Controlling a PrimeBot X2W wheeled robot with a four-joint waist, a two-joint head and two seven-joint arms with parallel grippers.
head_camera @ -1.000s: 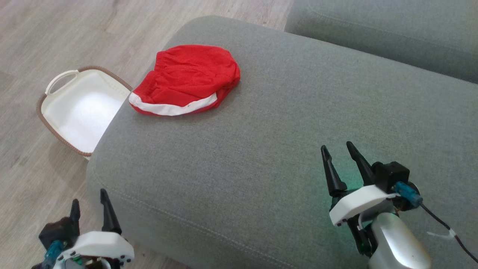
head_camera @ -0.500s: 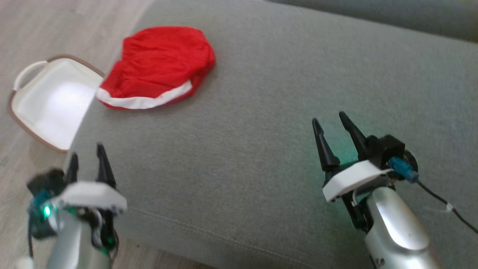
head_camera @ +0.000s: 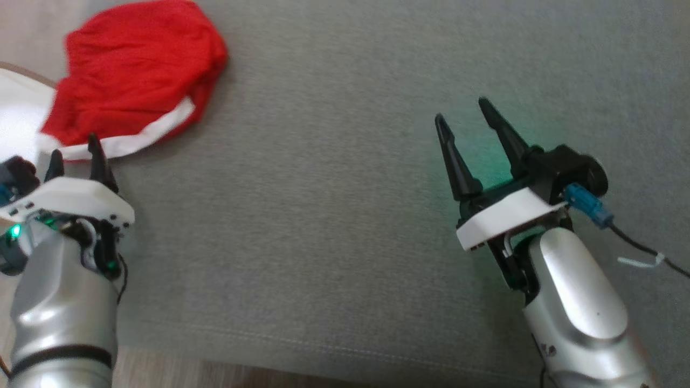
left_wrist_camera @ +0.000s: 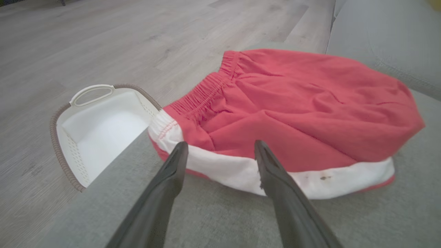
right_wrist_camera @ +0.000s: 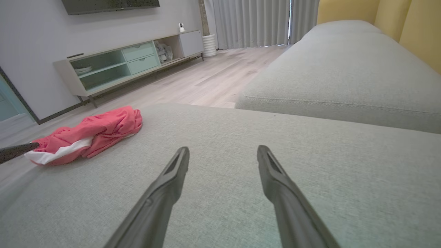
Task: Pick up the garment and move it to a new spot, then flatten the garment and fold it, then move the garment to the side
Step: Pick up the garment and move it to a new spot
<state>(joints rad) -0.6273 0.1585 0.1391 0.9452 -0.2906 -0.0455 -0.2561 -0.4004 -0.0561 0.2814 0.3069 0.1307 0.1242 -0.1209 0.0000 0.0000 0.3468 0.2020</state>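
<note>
Left end effector [left_wrist_camera: 220, 144], released, points at the red garment [left_wrist_camera: 303, 113] on the sofa cushion [head_camera: 323, 215]; right end effector [head_camera: 462, 113] released, empty.

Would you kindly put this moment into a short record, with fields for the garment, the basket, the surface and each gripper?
garment: red with a white band, bunched, not folded, lying near the cushion's corner
basket: white, brown rim, on the floor against the cushion
cushion: grey fabric
left gripper: open, holding nothing, fingers pointed at the white band; contact unclear
right gripper: open, holding nothing, over bare cushion, apart from the garment
</note>
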